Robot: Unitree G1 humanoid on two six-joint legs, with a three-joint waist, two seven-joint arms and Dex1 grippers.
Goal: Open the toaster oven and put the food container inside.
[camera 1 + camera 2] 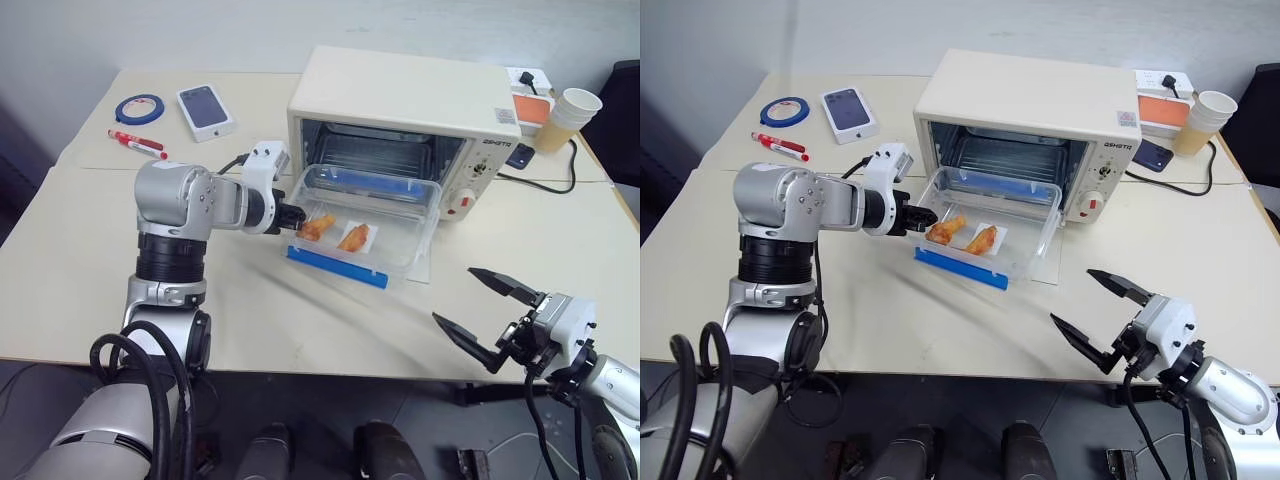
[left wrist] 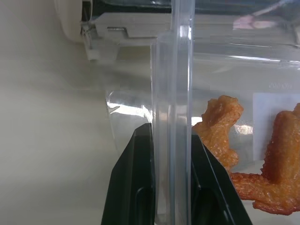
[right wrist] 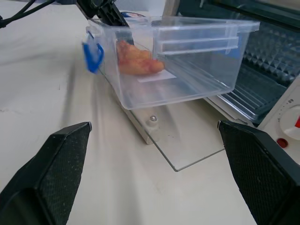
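The cream-white toaster oven (image 1: pixel 400 90) stands at the back of the table, and its glass door (image 3: pixel 187 150) is folded down flat in front of it. The clear food container (image 1: pixel 390 215), with blue clips and orange-brown fried pieces (image 2: pixel 220 126) inside, sits just over that door at the oven's mouth. My left gripper (image 1: pixel 295 218) is shut on the container's left end wall, and its black fingers (image 2: pixel 136 183) pinch the clear plastic. At the table's front right edge my right gripper (image 1: pixel 455 295) is open and holds nothing, well short of the door.
Back left lie a white phone box (image 1: pixel 205 110), a blue tape roll (image 1: pixel 138 107) and a red marker (image 1: pixel 137 143). Right of the oven are a paper cup (image 1: pixel 570 115), an orange-topped box (image 1: pixel 530 105) and a black cable (image 1: pixel 545 185).
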